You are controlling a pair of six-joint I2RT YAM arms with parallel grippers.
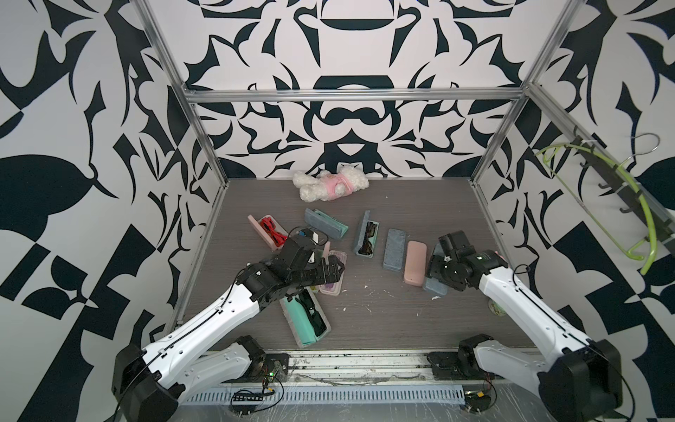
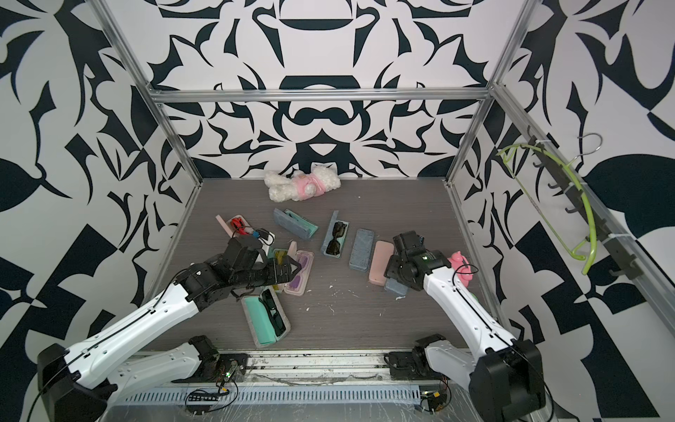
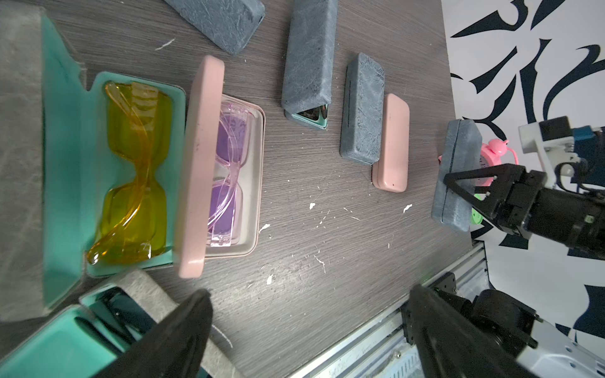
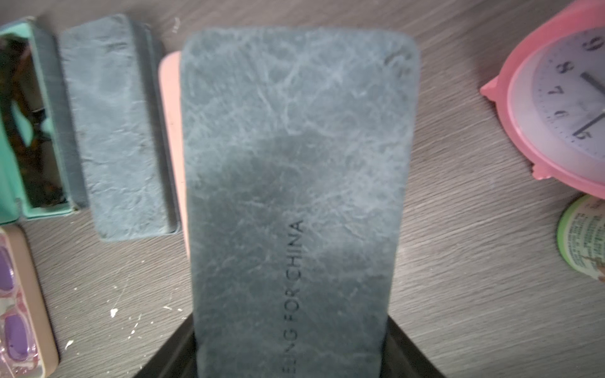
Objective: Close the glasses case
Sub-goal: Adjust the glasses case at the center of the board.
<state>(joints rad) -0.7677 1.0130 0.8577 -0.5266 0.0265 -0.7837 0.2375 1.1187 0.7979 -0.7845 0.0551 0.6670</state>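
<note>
Right fingers (image 4: 170, 360) sit closest to the lens, closed against the two long edges of a grey case (image 4: 294, 163). Its seam looks shut in the left wrist view. Their tips are in frame at the case's edges, and I cannot tell whether the case rests on the tabletop (image 3: 327, 245) or is lifted clear.

Left fingers (image 3: 176, 333) are spread fully and hold nothing. They hang over the open pink case (image 3: 199, 163) on the robot's left half of the tabletop, with purple glasses (image 3: 226, 183) inside.
- Lid: stands on edge along the case's left side, just beside the teal-lined case (image 3: 65, 163) holding yellow glasses (image 3: 137, 170).
- Long axis: runs roughly front to back, so the lid has to fall rightward.
- Arms: the left arm is much nearer; the right is well apart and occupied.

Judgement: the pink case is probably next to close, though other cases are open too.

Hidden: the hinge is behind the lid. In both top views the left arm covers only part of that case.
</note>
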